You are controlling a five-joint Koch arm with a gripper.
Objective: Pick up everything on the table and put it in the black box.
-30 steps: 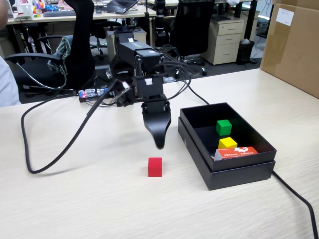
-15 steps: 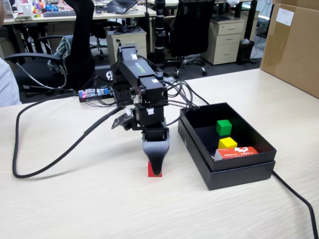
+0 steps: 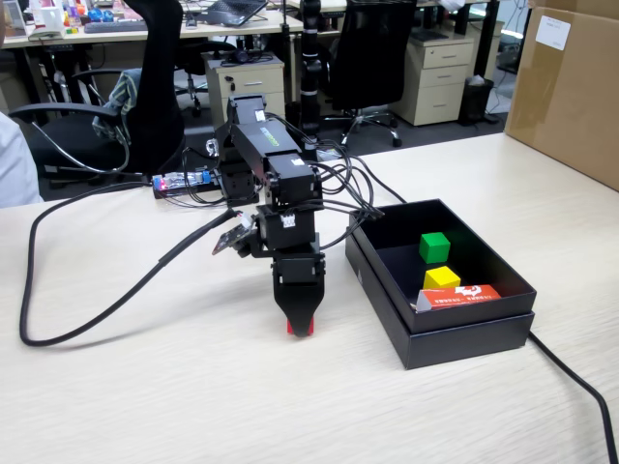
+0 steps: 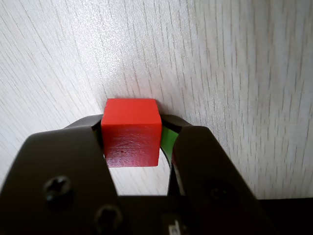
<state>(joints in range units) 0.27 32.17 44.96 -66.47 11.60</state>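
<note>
A red cube (image 4: 131,131) sits between my gripper's (image 4: 132,128) two black jaws, which press on its left and right sides. In the fixed view the gripper (image 3: 301,327) points straight down at the table, with the red cube (image 3: 301,330) just showing at its tip, at or just above the tabletop. The black box (image 3: 455,333) stands to the right of the gripper in the fixed view. Inside it lie a green cube (image 3: 434,246), a yellow cube (image 3: 442,278) and an orange-red packet (image 3: 460,296).
A thick black cable (image 3: 106,309) loops across the table left of the arm. Another cable (image 3: 578,382) runs off the box's front right corner. A cardboard box (image 3: 569,87) stands at the far right. Office chairs and desks are behind the table.
</note>
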